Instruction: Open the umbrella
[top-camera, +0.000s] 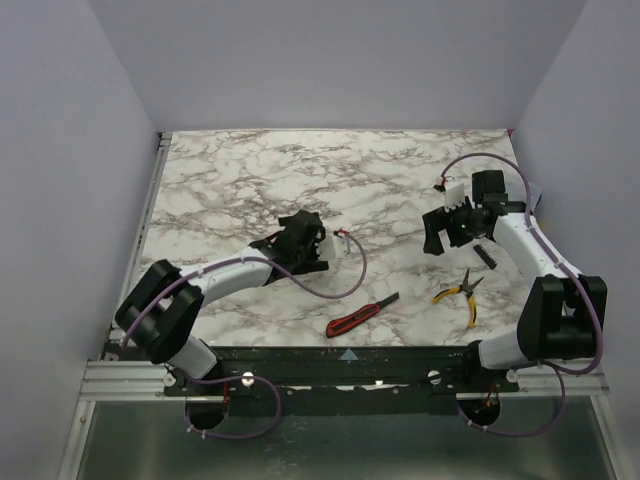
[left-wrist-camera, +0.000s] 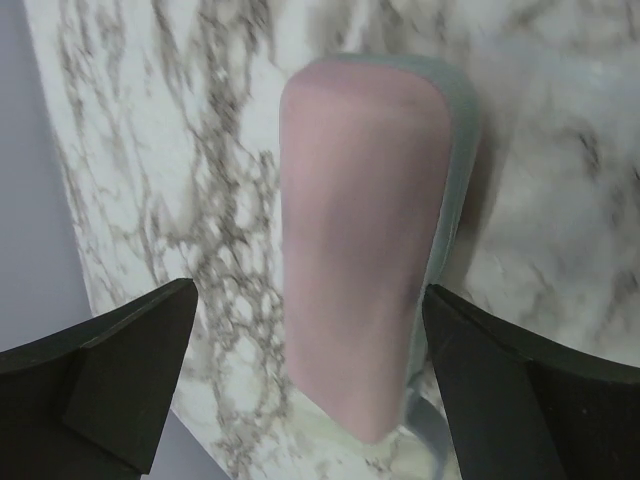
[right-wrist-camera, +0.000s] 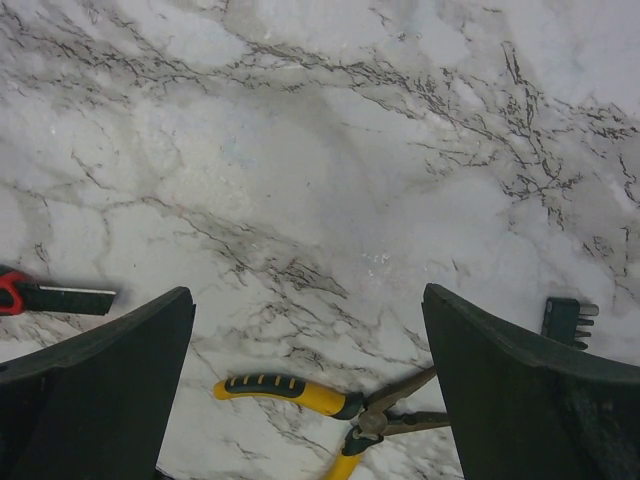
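Observation:
In the left wrist view a pale pink-lavender rounded block, part of the umbrella (left-wrist-camera: 365, 240), lies on the marble table, with a grey cord (left-wrist-camera: 432, 442) at its near end. My left gripper (left-wrist-camera: 310, 300) is open, its jaws standing either side of the block and apart from it. In the top view the left gripper (top-camera: 300, 243) covers the umbrella, so the umbrella is hidden there. My right gripper (top-camera: 445, 228) is open and empty above the right side of the table; it also shows in the right wrist view (right-wrist-camera: 308, 295).
Yellow-handled pliers (top-camera: 458, 293) lie below the right gripper and show in the right wrist view (right-wrist-camera: 300, 392). A red-and-black utility knife (top-camera: 360, 315) lies near the front edge. A small black bit holder (top-camera: 484, 254) lies by the right arm. Walls enclose three sides.

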